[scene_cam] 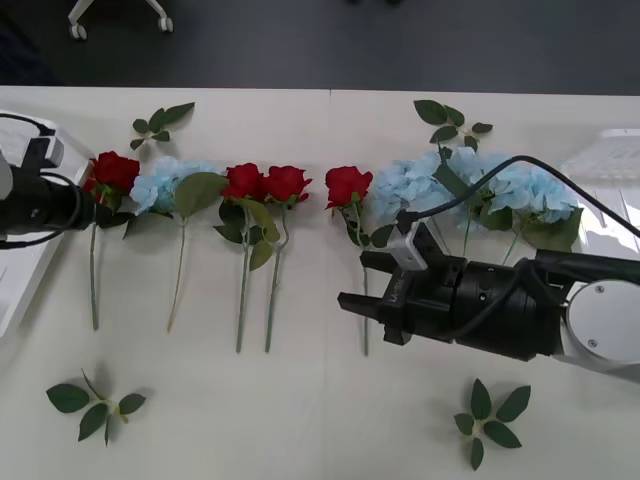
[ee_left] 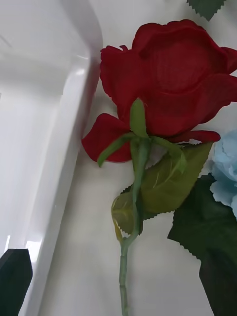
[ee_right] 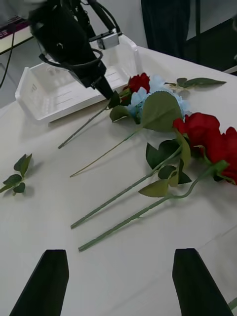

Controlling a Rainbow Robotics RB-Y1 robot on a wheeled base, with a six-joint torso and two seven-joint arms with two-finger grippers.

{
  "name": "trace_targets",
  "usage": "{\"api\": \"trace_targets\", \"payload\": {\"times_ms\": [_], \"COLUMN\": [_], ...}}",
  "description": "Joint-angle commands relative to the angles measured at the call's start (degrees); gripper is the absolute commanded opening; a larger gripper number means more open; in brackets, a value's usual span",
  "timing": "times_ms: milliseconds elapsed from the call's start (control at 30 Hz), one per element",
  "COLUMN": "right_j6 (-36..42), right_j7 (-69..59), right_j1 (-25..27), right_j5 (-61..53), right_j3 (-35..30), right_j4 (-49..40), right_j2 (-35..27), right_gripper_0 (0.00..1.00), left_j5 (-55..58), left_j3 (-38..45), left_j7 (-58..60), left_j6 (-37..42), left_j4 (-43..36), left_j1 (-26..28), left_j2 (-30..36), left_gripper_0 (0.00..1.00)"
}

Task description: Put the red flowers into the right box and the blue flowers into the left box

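The red flowers [scene_cam: 264, 184] lay in a row across the worktop [scene_cam: 300, 420], four roses with their stems pointing toward me, and the blue flowers [scene_cam: 480, 185] lay among them: one cluster beside the leftmost rose and a larger group toward my right. None of them was in a box, so I judged that the whole sorting was left to do. The left box [ee_right: 64, 89] stood just beside the leftmost rose [ee_left: 168, 84], and the right box [scene_cam: 615, 160] was at the far right edge. My left gripper [scene_cam: 98, 210] was low by that rose's stem, its fingers spread around it without pinching. My right gripper [scene_cam: 362, 285] hovered near the fourth rose's stem with its fingers apart, holding nothing. Loose leaf sprigs [scene_cam: 490, 420] lay around but blocked nothing.
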Motion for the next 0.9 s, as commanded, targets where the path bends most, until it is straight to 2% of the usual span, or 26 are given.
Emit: {"api": "trace_targets", "payload": {"times_ms": [33, 333, 733, 800, 867, 900], "right_j6": [0.0, -2.5, 2.8, 2.7, 2.6, 2.6], "right_j7": [-0.5, -0.5, -0.5, -2.7, -13.7, -21.5], "right_j1": [1.2, 3.7, 4.3, 4.3, 4.3, 4.3], "right_j5": [0.9, 2.5, 4.8, 8.5, 17.0, 23.2], "right_j3": [-1.6, -1.8, -5.5, -5.9, -6.0, -6.2], "right_j4": [-1.5, -0.3, 1.5, 0.7, -0.8, -1.8], "right_j2": [1.5, 4.6, 5.1, 4.5, 3.4, 2.4], "right_gripper_0": [0.62, 0.62, 0.62, 0.62, 0.62, 0.62], "left_j5": [-2.8, -6.0, -6.4, -6.2, -5.8, -5.7], "left_j3": [-0.5, -1.6, -3.9, -3.9, -3.9, -3.9], "left_j7": [-0.5, -0.6, -1.3, -1.5, -1.6, -1.7], "left_j6": [-1.9, -2.9, -8.0, -8.0, -8.0, -8.0], "left_j4": [-0.7, -0.3, 7.6, 7.7, 7.7, 7.7], "left_j1": [-1.5, -2.3, -5.4, -5.4, -5.4, -5.3], "left_j2": [-1.8, -3.8, -4.0, -3.9, -3.9, -3.9], "left_gripper_0": [1.0, 1.0, 1.0, 0.98, 0.43, 0.2]}}
